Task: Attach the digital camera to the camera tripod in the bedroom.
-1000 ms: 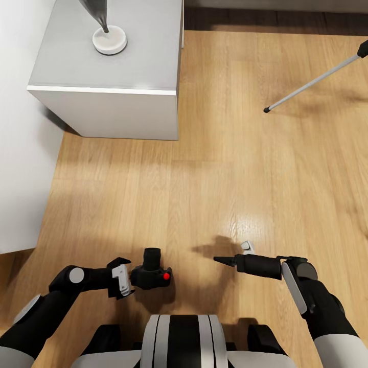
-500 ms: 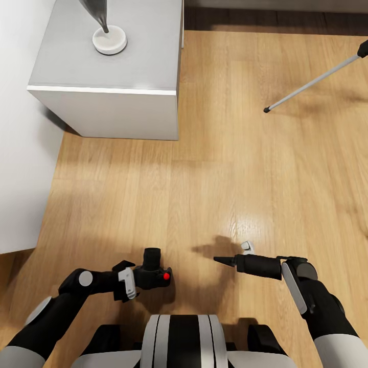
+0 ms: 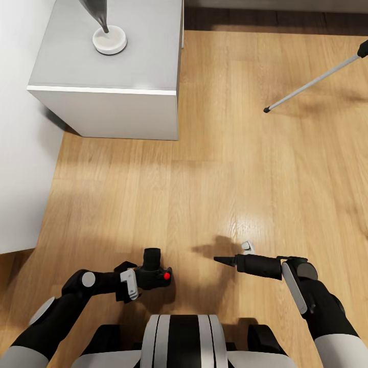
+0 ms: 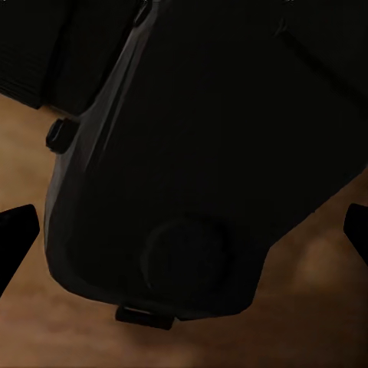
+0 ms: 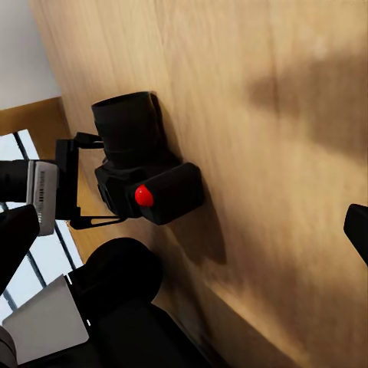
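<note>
On the bedroom's wood floor (image 3: 214, 168), just ahead of the robot's base, the digital camera (image 3: 153, 273) sits low with its lens pointing forward and its red button (image 3: 166, 276) facing up. The left gripper (image 3: 134, 281) has closed in on it over the last second: a second ago its black fingers stood splayed just short of the camera body, and now they are still spread wide, one on either side of the camera body, the forearm pushed slightly forward. The left wrist view is taken up by the dark camera body (image 4: 192, 153) at very close range, with a black fingertip at each edge of the picture, so the jaws appear to bracket the camera; they are not yet clamped on it. The right gripper (image 3: 217, 259) hovers well to the right of the camera, unchanged, its fingers spread wide open and holding nothing. Its wrist view catches the camera (image 5: 142, 165) from the side with the left gripper's jaw frame beside it. One silver leg of the camera tripod (image 3: 312, 82) crosses the far right corner, well apart from the camera. A grey nightstand (image 3: 110, 71) carrying a white lamp base (image 3: 109, 41) stands at far left. The pickup is not yet secured; gripping, lifting and carrying to the tripod remain.
</note>
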